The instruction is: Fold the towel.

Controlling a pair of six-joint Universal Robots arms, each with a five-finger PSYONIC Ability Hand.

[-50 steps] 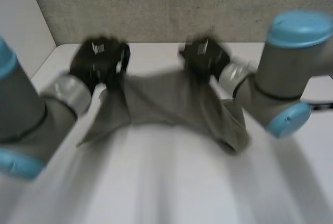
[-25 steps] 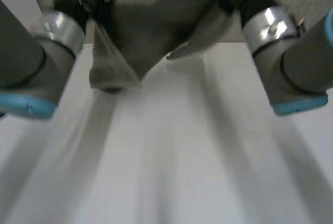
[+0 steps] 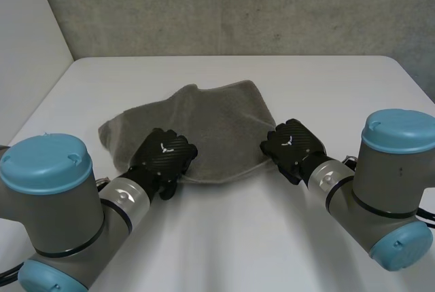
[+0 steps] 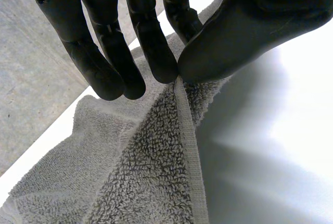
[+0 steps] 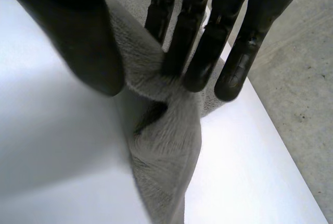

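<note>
While the grey towel [image 3: 204, 119] lies rumpled on the middle of the white table [image 3: 224, 238], we see both hands at its near edge. The left hand [image 3: 163, 159] is at the near-left part, its thumb and fingers [image 4: 153, 47] pinching the hemmed edge. The right hand [image 3: 293, 144] is at the near-right corner, its thumb and fingers [image 5: 208, 52] closed on a bunched fold of the cloth.

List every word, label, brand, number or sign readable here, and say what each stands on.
No readable words or numbers anywhere.
Back of the left hand: a small white winged mark, no letters.
Back of the right hand: the same mark, no letters.
On the towel: no label or tag visible.
</note>
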